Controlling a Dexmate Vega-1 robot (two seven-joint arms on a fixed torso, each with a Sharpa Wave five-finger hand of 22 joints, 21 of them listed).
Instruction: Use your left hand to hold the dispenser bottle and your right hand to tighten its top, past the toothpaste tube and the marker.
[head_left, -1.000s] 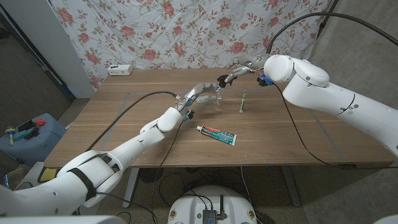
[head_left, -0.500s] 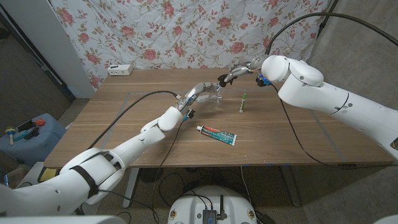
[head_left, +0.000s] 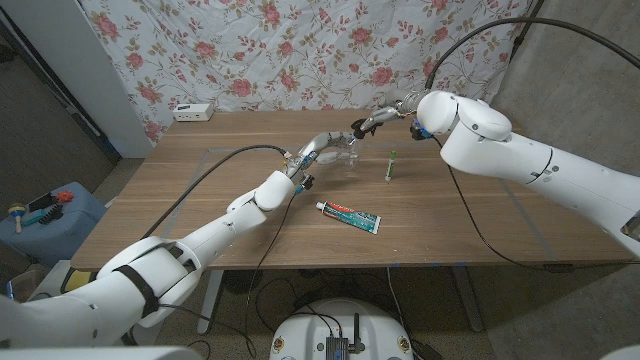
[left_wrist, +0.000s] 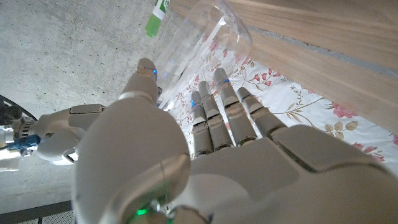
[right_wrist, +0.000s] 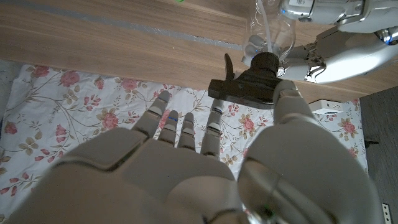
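Bottle (left_wrist: 205, 43), clear plastic, gripped by left hand (head_left: 325, 146); black pump top (right_wrist: 249, 87) pinched by right hand (head_left: 375, 122).

Colour survey: brown wooden table (head_left: 200, 200)

Clear plastic dispenser bottle (left_wrist: 205, 43), black top (right_wrist: 249, 87); green marker (head_left: 391, 166); green and red toothpaste tube (head_left: 350, 215); floral backdrop cloth (head_left: 280, 50).

We see a wooden table (head_left: 200, 215) bearing a toothpaste tube (head_left: 350, 216). Just beyond the tube a clear dispenser bottle (head_left: 345, 158) is held up off the table, beside it a green marker (head_left: 391, 166); a white box (head_left: 194, 112) sits at the far-left corner.
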